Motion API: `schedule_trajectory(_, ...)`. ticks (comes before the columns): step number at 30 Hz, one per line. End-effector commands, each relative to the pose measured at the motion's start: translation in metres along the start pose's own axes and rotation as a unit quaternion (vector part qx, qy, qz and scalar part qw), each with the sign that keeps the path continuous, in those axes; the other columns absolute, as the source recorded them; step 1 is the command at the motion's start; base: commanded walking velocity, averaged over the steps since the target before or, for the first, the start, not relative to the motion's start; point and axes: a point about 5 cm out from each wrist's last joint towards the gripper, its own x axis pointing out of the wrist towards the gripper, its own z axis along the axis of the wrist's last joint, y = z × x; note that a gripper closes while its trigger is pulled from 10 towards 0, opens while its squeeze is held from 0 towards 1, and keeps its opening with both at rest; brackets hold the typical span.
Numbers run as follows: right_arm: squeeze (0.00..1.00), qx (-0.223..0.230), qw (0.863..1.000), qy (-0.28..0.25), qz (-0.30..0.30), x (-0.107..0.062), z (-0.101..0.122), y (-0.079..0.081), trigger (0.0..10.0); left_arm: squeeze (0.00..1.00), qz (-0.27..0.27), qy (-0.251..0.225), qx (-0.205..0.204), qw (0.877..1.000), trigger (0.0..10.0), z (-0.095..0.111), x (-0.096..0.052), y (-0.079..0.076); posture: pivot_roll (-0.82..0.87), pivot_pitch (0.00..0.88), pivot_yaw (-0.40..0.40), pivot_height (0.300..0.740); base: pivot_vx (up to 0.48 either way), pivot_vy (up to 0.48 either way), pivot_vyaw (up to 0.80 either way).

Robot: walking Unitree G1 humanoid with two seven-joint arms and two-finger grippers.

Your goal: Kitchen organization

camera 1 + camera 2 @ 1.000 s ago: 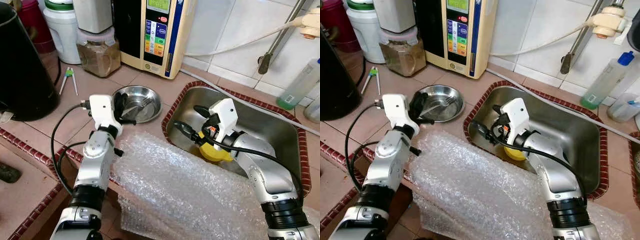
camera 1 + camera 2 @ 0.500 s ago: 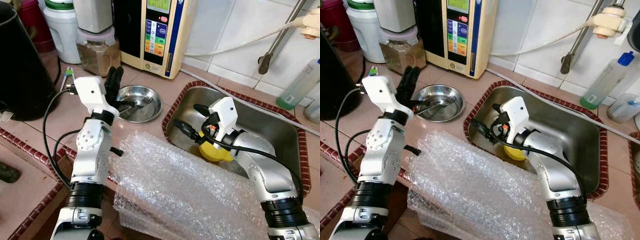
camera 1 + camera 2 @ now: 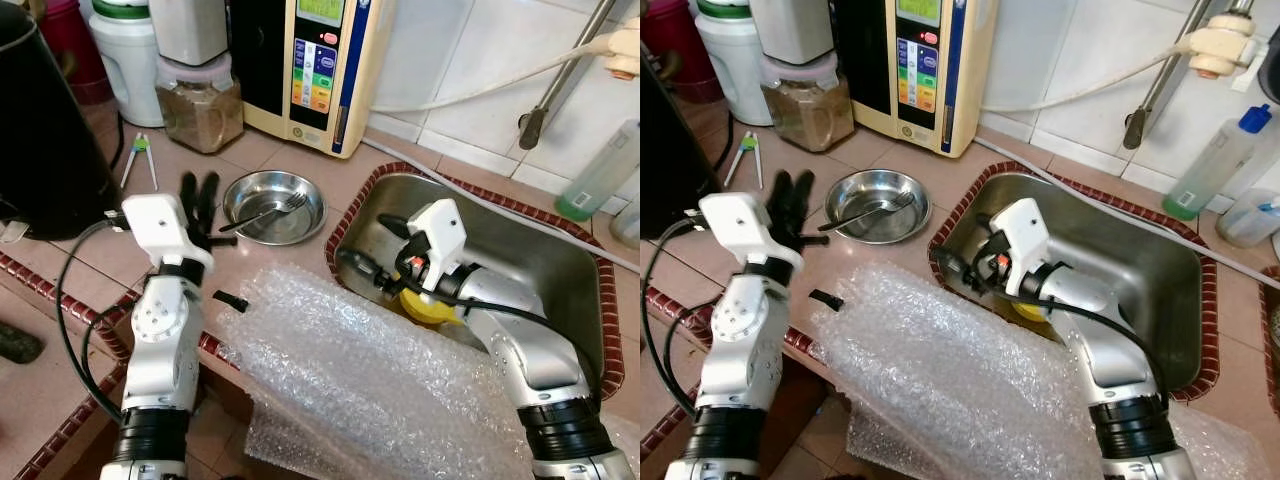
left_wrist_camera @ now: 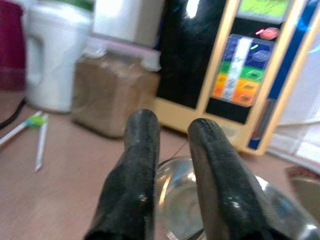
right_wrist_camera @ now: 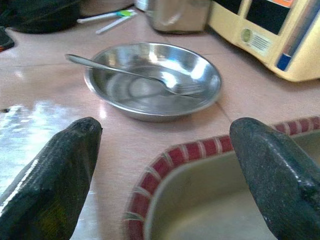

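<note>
A steel bowl (image 3: 285, 188) with a fork (image 3: 262, 214) in it sits on the tiled counter, left of the steel sink (image 3: 525, 262). My left gripper (image 3: 199, 196) stands just left of the bowl, fingers pointing up and away with a narrow gap, holding nothing. My right gripper (image 3: 365, 240) is wide open over the sink's near left corner, aimed toward the bowl (image 5: 150, 82). A yellow object (image 3: 427, 306) lies in the sink under my right wrist. A sheet of bubble wrap (image 3: 360, 385) hangs over the counter's front edge between my arms.
A black pot (image 3: 40, 130) stands at the far left. Along the back are a white jug (image 3: 125, 55), a jar of brown powder (image 3: 198, 100) and a cream water machine (image 3: 320, 60). Green-tipped tongs (image 3: 138, 155) lie on the tiles. A clear bottle (image 3: 600, 165) stands right of the sink.
My left arm has drawn back from the bowl's rim, swung left and risen a little. The right gripper has shifted slightly left. The bubble wrap has slid a little.
</note>
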Motion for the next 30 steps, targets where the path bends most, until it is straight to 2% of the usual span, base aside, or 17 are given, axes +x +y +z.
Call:
schedule_trajectory(1,0.0,-0.003,1.0,0.002,0.017,-0.002,0.001,0.005,10.0,1.0,-0.023,-0.005,-0.004,1.0,10.0,-0.001,-0.003,-0.009,0.02,0.09,-0.102,0.74,0.0,0.0,0.0)
schedule_trajectory(5,0.0,-0.008,1.0,0.006,0.019,-0.002,0.0,0.006,10.0,1.0,-0.011,0.019,-0.038,0.999,10.0,-0.011,-0.003,-0.014,0.02,0.09,-0.103,0.74,0.0,0.0,0.0)
schedule_trajectory(18,0.0,-0.009,1.0,0.016,0.025,-0.004,-0.003,0.008,10.0,1.0,0.046,0.062,-0.101,0.992,10.0,-0.023,-0.003,-0.015,0.01,0.091,-0.103,0.74,0.0,0.0,0.0)
schedule_trajectory(23,0.0,-0.012,0.999,0.018,0.027,-0.004,-0.003,0.009,10.0,1.0,0.055,0.104,-0.136,0.984,10.0,-0.035,-0.004,-0.019,0.01,0.088,-0.103,0.74,0.0,0.0,0.0)
schedule_trajectory(30,0.0,-0.013,0.999,0.022,0.031,-0.005,-0.004,0.009,10.0,1.0,0.065,0.127,-0.156,0.977,10.0,-0.04,-0.005,-0.019,0.0,0.083,-0.101,0.74,0.0,0.0,0.0)
